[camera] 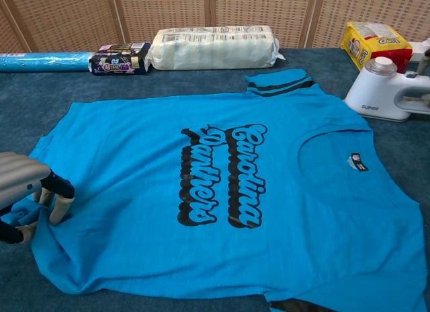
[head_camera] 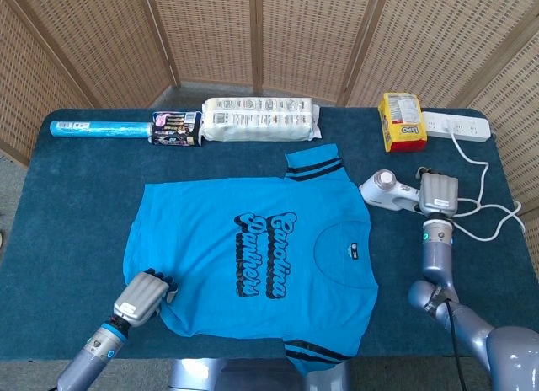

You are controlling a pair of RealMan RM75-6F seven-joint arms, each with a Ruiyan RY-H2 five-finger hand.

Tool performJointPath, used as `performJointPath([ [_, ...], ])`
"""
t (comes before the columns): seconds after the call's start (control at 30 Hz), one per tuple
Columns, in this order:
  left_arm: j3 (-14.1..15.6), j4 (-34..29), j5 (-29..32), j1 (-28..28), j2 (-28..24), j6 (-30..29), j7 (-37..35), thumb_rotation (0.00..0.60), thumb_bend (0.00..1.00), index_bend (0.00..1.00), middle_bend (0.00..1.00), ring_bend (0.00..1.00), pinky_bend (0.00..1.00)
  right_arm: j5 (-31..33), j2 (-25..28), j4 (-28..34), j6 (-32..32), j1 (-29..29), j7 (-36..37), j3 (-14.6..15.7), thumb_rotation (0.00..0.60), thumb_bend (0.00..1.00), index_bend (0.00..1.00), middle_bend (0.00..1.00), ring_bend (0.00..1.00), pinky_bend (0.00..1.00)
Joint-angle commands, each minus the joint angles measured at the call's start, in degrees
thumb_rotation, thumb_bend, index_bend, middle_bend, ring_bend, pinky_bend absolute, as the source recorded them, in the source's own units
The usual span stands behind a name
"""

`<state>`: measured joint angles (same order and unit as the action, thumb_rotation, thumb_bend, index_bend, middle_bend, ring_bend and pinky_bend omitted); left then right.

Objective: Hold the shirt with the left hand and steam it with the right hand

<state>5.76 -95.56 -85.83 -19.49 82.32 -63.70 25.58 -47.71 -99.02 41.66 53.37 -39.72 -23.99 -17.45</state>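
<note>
The left hand (head_camera: 141, 297) is seen at the near-left corner of the table (head_camera: 67, 239), fingertips (camera: 60, 203) pressed down on the hem corner of the blue shirt (head_camera: 253, 265), pinning it; the cloth is bunched a little there. The right hand (head_camera: 438, 194) is placed over the handle of the white steamer (head_camera: 389, 191), forearm rising straight toward it; whether the fingers are fully wrapped on the handle cannot be told.

"SUPOR" is read on the steamer body in the chest view. "Carolina Panthers" is printed in black script on the shirt. "Lipo" is read on the yellow packet (head_camera: 400, 120).

The shirt is laid flat mid-table, long axis left-right, collar toward the right. The steamer sits just beside the collar side, head pointed left toward the shirt.
</note>
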Motion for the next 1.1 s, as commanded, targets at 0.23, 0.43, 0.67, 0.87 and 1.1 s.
performJointPath([
  [0.23, 0.2, 0.2, 0.3, 0.1, 0.1, 0.1, -0.3, 0.6, 0.43, 0.64, 0.61, 0.51, 0.43, -2.9, -3.7, -5.5, 0.8, -0.4, 3.0, -0.8, 0.6, 0.39, 0.41, 0.47, 0.51, 0.55],
  [0.43, 0.1, 0.2, 0.4, 0.0, 0.1, 0.0, -0.5, 0.6, 0.43, 0.64, 0.61, 0.51, 0.43, -4.8, -5.9, -9.3, 0.2, -0.9, 4.5, -0.9, 0.6, 0.39, 0.48, 0.52, 0.57, 0.62],
  [0.67, 0.2, 0.1, 0.6, 0.1, 0.0, -0.2, -0.7, 0.6, 0.43, 0.64, 0.61, 0.51, 0.43, -6.5, -6.9, -11.4, -1.1, -1.5, 6.7, -1.3, 0.6, 0.38, 0.59, 0.64, 0.68, 0.72],
  [0.87, 0.1, 0.3, 0.9, 0.1, 0.0, -0.1, -0.9, 0.6, 0.43, 0.64, 0.61, 0.51, 0.43, -8.4, -5.2, -9.6, -3.1, -1.4, 11.0, -1.6, 0.6, 0.33, 0.65, 0.69, 0.73, 0.74],
  [1.1, 0.0, 0.5, 1.0, 0.1, 0.2, -0.3, -1.1, 0.6, 0.43, 0.64, 0.61, 0.51, 0.43, -11.2, -2.5, -5.4, -2.3, -0.4, 20.2, -2.5, 0.6, 0.32, 0.7, 0.73, 0.8, 0.8],
])
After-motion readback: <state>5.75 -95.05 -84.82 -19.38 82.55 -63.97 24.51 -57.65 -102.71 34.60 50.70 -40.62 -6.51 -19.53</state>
